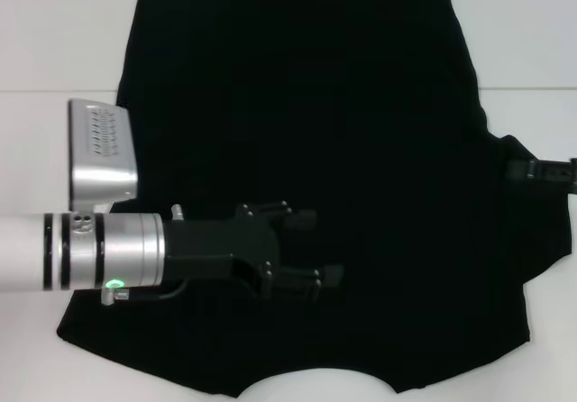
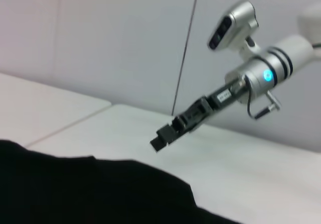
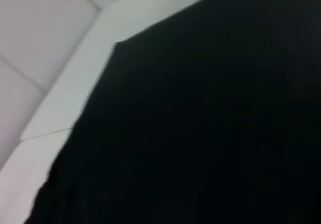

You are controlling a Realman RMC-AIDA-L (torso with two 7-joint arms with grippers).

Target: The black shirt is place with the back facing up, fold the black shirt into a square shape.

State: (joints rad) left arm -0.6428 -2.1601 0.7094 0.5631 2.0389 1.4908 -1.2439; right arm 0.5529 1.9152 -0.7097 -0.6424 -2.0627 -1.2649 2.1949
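Note:
The black shirt (image 1: 361, 132) lies spread flat on the white table (image 1: 54, 41), its curved neckline toward the near edge and one sleeve (image 1: 541, 213) sticking out to the right. My left gripper (image 1: 325, 244) reaches in from the left and hovers over the shirt's middle, open, with nothing between its fingers. My right gripper (image 1: 539, 169) pokes in at the far right edge, over the sleeve. In the left wrist view the right gripper (image 2: 159, 141) hangs above the table beyond the shirt (image 2: 90, 194). The right wrist view shows only shirt fabric (image 3: 200, 123), table and pale wall.
White table surface (image 3: 60, 43) surrounds the shirt, with a seam line (image 1: 54, 93) running across the far part. A pale wall (image 2: 100, 43) rises behind the table in the left wrist view.

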